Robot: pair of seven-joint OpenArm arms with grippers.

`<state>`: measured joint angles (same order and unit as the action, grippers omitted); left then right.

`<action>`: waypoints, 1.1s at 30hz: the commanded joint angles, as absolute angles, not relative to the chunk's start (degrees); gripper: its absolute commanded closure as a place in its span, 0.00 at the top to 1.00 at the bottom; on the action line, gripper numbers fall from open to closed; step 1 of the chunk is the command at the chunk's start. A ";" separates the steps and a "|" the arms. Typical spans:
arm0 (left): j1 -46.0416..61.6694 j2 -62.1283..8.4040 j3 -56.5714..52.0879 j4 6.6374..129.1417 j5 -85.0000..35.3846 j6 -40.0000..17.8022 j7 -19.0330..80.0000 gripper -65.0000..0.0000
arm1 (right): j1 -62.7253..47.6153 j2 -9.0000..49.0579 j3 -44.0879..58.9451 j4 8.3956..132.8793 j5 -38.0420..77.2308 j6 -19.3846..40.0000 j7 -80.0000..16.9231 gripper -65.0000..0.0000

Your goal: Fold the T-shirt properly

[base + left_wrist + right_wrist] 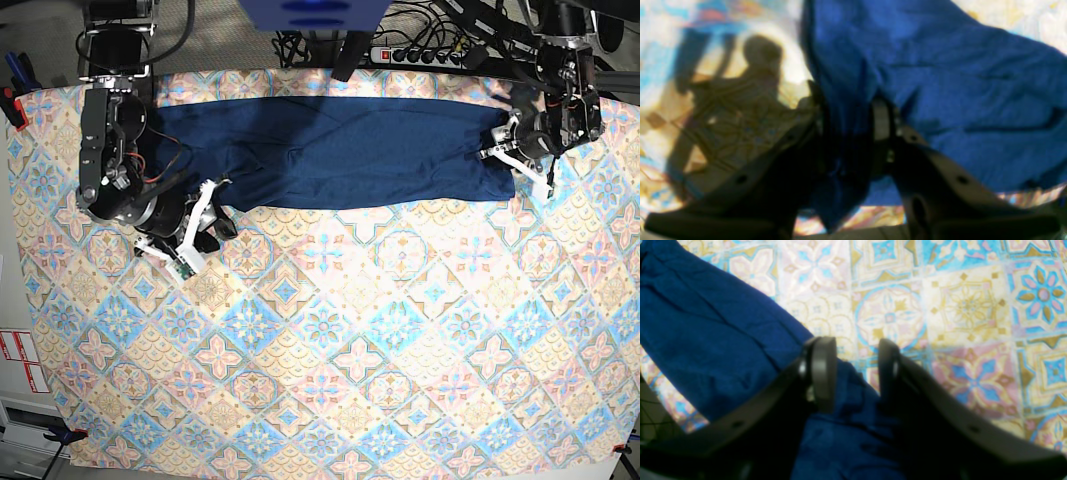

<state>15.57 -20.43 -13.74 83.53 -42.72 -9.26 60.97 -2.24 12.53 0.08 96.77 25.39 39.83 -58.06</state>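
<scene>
Between the left gripper's (846, 115) jaws runs a bunched fold of the T-shirt (340, 150), clamped at its end near the cloth's edge. Right gripper (856, 368), at the opposite end, hovers above the fabric with jaws apart; it grasps nothing. Shirt lies as a long navy band across the far side of the patterned tablecloth (330, 340).

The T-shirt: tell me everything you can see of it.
The T-shirt is plain dark navy, of soft thin fabric with no print. It lies folded into a long band along the far edge of the patterned tablecloth, lightly wrinkled. The left gripper has fabric between its fingers at one end. The right gripper hovers above the cloth near the other end, with its jaws apart.
</scene>
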 commanded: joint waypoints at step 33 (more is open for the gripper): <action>18.07 -24.57 -29.58 94.55 -47.87 -10.33 62.55 0.00 | -2.68 13.14 0.48 100.53 26.24 40.00 -56.84 0.31</action>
<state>18.00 -23.73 -29.26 93.34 -47.20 -10.11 63.07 -3.57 12.56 0.16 99.48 25.39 39.86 -58.11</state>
